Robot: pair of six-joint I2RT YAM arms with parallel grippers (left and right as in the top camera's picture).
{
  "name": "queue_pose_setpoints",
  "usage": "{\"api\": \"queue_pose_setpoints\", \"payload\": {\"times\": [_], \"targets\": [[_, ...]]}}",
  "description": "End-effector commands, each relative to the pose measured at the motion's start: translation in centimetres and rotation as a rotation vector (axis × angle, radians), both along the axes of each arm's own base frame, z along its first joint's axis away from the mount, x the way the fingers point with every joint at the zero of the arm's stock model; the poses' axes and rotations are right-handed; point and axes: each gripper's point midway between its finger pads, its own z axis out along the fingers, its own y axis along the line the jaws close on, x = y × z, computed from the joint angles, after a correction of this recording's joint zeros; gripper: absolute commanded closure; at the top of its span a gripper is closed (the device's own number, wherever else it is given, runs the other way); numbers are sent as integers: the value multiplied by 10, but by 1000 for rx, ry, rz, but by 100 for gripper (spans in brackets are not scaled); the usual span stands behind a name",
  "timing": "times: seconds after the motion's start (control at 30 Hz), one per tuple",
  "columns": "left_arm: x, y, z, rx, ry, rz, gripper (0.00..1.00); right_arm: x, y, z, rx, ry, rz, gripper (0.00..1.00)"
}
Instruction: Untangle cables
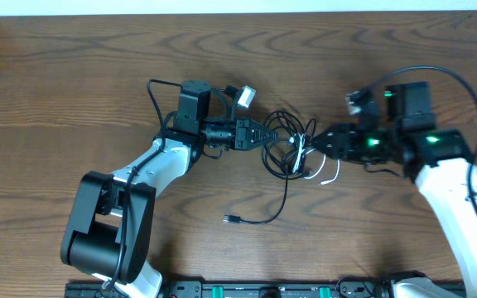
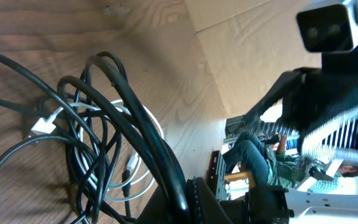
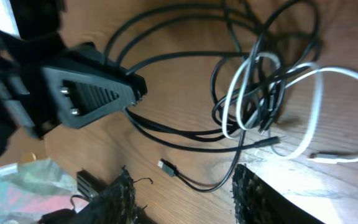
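The cables [image 1: 291, 147] lie in one knot on the bench [image 1: 56, 74], midway between the two arms. The knot's long axis runs front to back, between the two sets of jaws. The left jaws, at the tip of the left arm [image 1: 168, 161], are clenched on black strands [image 2: 135, 124] at the knot's left edge — the left wrist view shows several black loops running straight into them. The right jaws, on the right arm [image 1: 441, 178], stand apart and grasp nothing. They sit just beside the knot's right edge, with the white cable [image 3: 316, 93] looping nearest to them. A loose black tail [image 1: 267, 217] trails from the knot toward the robot's base and ends in a small plug [image 1: 232, 219], well apart from both sets of jaws. So the white loops lie straight ahead of the released right jaws — the nearer arm for them, I judge — while the left jaws anchor the black side.
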Motion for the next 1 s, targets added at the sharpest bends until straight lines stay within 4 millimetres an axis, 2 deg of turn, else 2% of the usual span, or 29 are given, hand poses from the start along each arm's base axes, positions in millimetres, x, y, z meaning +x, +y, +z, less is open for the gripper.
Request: {"api": "queue_pose_setpoints", "payload": {"times": [0.0,0.07,0.23,0.33,0.5,0.6,0.67,0.77,0.87,0.97], "targets": [[-1,0,9,-3,-31,3,92,1,2,-41,-126,131,-100,53],[-1,0,9,-3,-31,3,92,1,3,-55,-178,162,-117,52],[-1,0,9,-3,-31,4,92,9,23,-81,-195,182,-79,52],[-1,0,9,-3,-31,3,92,12,30,-98,-180,237,-87,57],[-1,0,9,-3,-31,3,92,18,47,-108,-96,259,-44,60],[-1,0,9,-3,-31,3,92,19,53,-110,-62,268,-25,67],[-1,0,9,-3,-31,3,92,18,56,-109,-44,272,-15,82],[-1,0,9,-3,-31,3,92,17,61,-104,-4,263,23,99],[-1,0,9,-2,-31,4,92,12,70,-86,114,224,138,99],[-1,0,9,-2,-31,4,92,5,79,-41,344,119,303,99]]}}
